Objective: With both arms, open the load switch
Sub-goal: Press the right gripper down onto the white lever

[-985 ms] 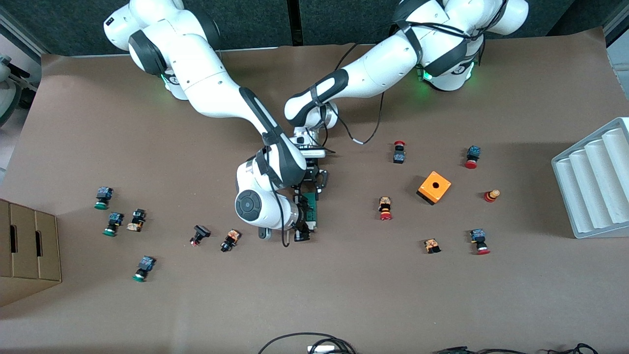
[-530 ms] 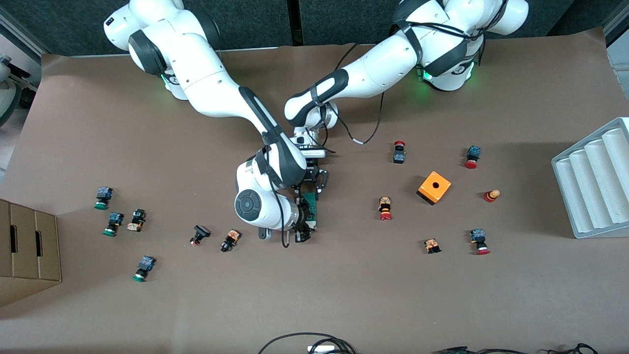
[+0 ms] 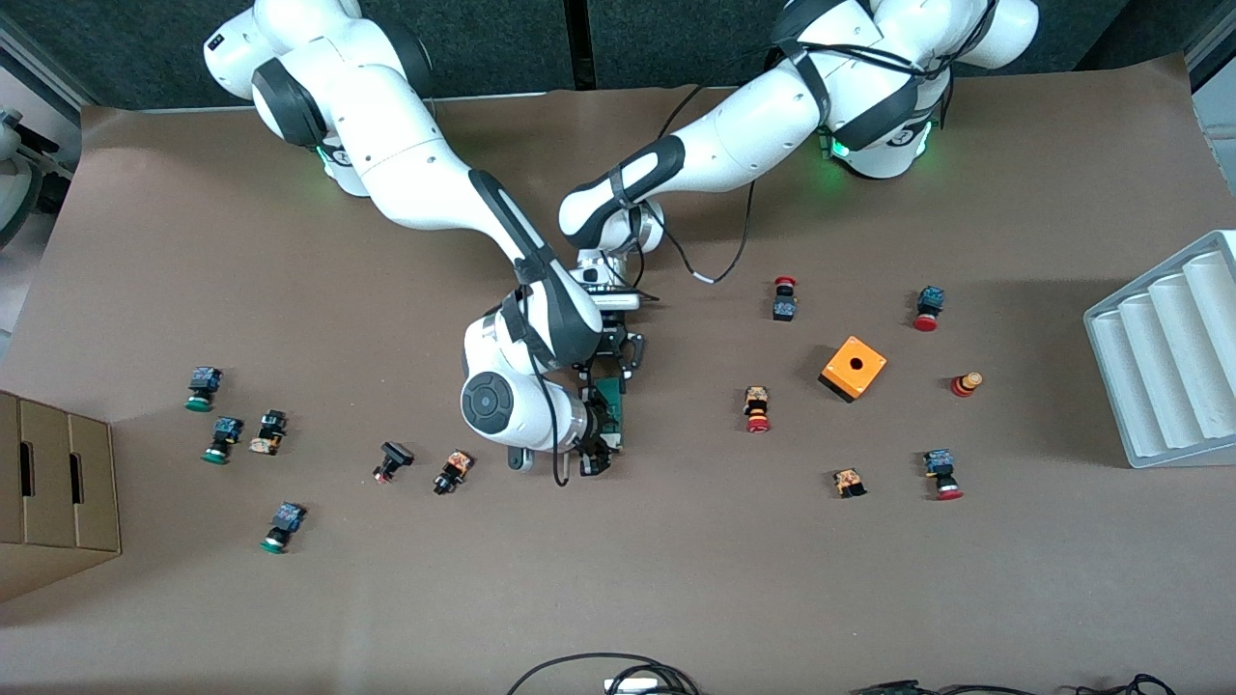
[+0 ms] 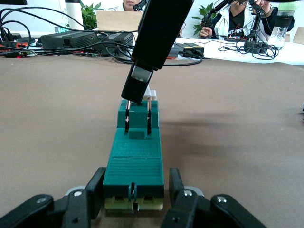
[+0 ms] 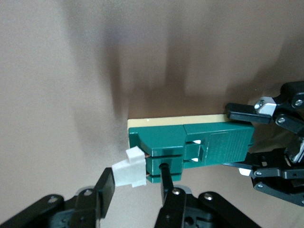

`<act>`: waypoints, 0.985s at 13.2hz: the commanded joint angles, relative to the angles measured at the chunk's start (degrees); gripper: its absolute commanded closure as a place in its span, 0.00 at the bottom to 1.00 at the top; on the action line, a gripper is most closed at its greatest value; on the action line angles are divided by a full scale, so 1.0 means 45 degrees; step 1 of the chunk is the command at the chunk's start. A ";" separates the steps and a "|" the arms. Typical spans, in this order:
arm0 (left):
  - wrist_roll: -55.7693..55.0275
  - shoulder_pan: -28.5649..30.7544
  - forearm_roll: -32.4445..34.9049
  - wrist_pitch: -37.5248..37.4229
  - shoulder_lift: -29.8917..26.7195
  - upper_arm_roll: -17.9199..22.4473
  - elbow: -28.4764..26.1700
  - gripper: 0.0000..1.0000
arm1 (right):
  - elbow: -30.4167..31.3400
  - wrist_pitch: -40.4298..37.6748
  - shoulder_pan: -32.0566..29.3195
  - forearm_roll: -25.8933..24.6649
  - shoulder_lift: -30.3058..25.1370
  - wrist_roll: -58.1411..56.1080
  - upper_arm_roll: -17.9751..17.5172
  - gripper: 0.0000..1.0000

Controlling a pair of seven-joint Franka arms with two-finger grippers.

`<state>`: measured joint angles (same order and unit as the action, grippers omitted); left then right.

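Observation:
The load switch [image 3: 610, 401], a narrow dark-green block, lies on the brown table mid-way between the arms. My left gripper [image 3: 618, 370] is shut on its end farther from the front camera; in the left wrist view the fingers [image 4: 97, 189] flank the load switch [image 4: 135, 152]. My right gripper [image 3: 597, 446] is part open around the end nearer the camera. In the right wrist view one pad is beside the white sliding piece [image 5: 129, 172], which sticks out of the load switch [image 5: 199, 147]. The other finger [image 5: 166, 183] sits by the green end.
Small red- and green-capped push-buttons lie scattered toward both ends of the table. An orange cube [image 3: 854, 368] sits toward the left arm's end, with a white ribbed tray [image 3: 1168, 357] at that table edge. A cardboard box [image 3: 53, 483] stands at the right arm's end.
The right gripper's fingers have drawn together around the switch's nearer end and its white piece. The left gripper and the switch have stayed where they were.

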<state>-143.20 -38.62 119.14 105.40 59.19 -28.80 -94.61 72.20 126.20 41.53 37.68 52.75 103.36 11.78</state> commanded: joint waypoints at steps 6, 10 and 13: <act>-0.0053 -0.0187 0.0203 -0.0238 0.0167 0.0072 0.0242 0.40 | 0.0244 -0.0564 -0.0011 -0.0052 -0.0219 -0.0020 0.0077 0.54; -0.0053 -0.0187 0.0203 -0.0238 0.0167 0.0072 0.0242 0.40 | 0.0536 -0.0563 0.0048 -0.0228 -0.0414 -0.0039 0.0057 0.54; -0.0053 -0.0187 0.0203 -0.0238 0.0167 0.0091 0.0242 0.40 | 0.0751 -0.0661 0.0028 -0.0306 -0.0668 -0.0059 0.0057 0.54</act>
<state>-143.20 -38.62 119.15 105.39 59.19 -28.80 -94.61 72.34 125.29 41.47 37.40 52.51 103.27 12.10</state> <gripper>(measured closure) 0.396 0.533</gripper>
